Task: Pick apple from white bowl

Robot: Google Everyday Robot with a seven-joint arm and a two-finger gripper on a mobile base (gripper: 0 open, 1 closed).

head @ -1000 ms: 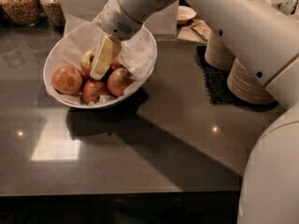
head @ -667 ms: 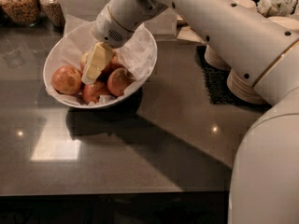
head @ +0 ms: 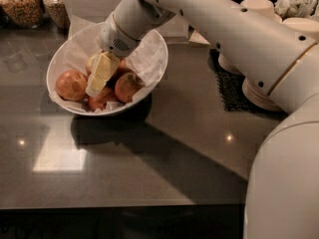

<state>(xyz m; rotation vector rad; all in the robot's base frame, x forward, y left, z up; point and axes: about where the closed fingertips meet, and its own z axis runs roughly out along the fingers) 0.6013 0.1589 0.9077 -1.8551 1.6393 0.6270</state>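
In white bowl (head: pixel 59 66), far left of counter (head: pixel 174 148): gripper (head: pixel 95 83) low among other apples (head: pixel 71 85), against pale-patched apple (head: pixel 91 62). Whether it holds: cannot tell. Apple not lifted; grasp and lift remain.

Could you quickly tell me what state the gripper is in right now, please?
Gripper: down in the white bowl, among the apples; whether open or closed cannot be told.

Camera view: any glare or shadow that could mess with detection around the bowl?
Camera view: bright rectangular glare on the countertop in front of the white bowl, plus two small specks; the arm casts a broad shadow on the countertop below and right of the bowl; the end effector, inside the bowl among the apples, is well lit.
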